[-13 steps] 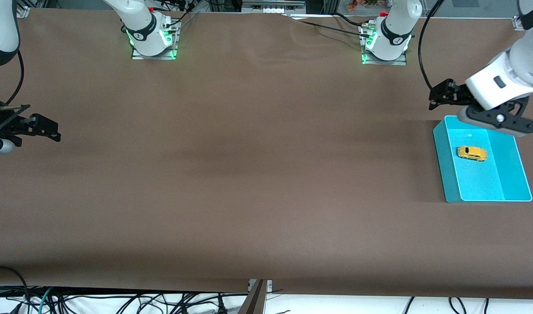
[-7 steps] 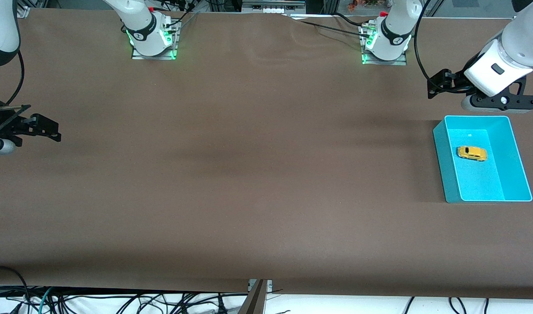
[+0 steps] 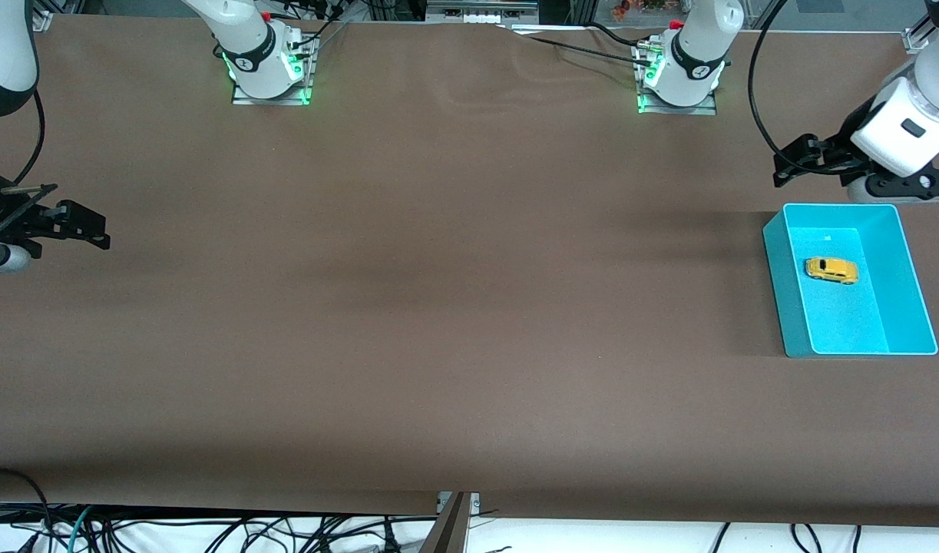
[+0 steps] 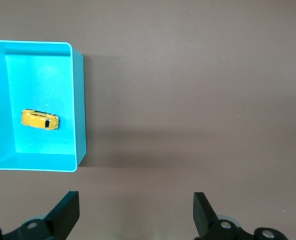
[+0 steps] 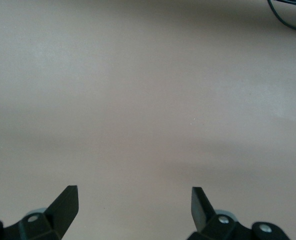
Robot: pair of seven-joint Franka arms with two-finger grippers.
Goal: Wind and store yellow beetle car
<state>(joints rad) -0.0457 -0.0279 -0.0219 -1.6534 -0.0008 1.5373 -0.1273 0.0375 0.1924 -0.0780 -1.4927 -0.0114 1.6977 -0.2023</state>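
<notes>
The right arm idles and the left moves, both with jaws released; the car sits stored in the bin.

One gripper, the right gripper [image 3: 93,230], waits over bare brown worktop [image 3: 438,269] at the right arm's end, its jaws spread wide and holding nothing; the right wrist view shows only plain worktop between its fingertips [image 5: 68,200] and a loop of cable at one corner. Toward the left arm's end, the yellow beetle car [image 3: 831,269] rests on its wheels on the floor of the turquoise bin [image 3: 780,292], clear of every wall. The left gripper [image 3: 895,184] moves over the worktop just beside the bin's edge nearest the bases, jaws apart and empty. Only the left wrist view looks straight down on the car [image 4: 39,120] and its dark window.
</notes>
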